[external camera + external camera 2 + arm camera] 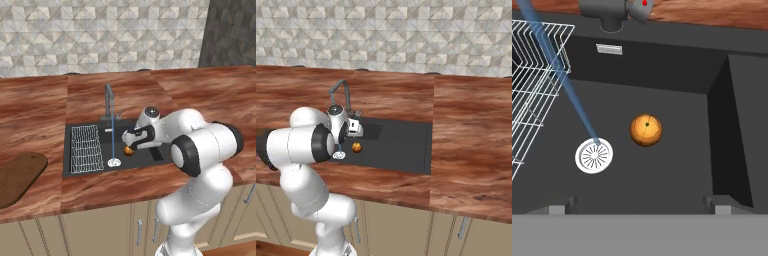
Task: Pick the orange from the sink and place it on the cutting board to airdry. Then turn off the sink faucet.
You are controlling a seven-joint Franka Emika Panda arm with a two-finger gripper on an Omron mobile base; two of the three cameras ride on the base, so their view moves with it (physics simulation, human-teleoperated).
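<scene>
The orange (646, 130) is resting on the floor of the deep bowl of the sink (150, 165), so we are beginning by picking it up from there. The reddish countertop (35, 110) is surrounding the black basin, and the cutting board (17, 176) is lying on it, well apart to the left of the sink. Inside the basin, the white wire rack (86, 148) is occupying the left part. The sink faucet (109, 102) is standing at the back edge and is running: a thin stream of water (113, 137) is falling onto the round drain (594, 156).

We are holding the gripper (640, 206) above the bowl with its jaws spread wide and nothing between them. The fruit is lying just beside the drain, apart from the stream.

For the step in hand, we are judging that the descent calls for centring the fruit between the fingertips, lowering straight down, and closing across its widest part, since a round fruit on a wet floor could roll aside. We are also advising clearance from the rack.
</scene>
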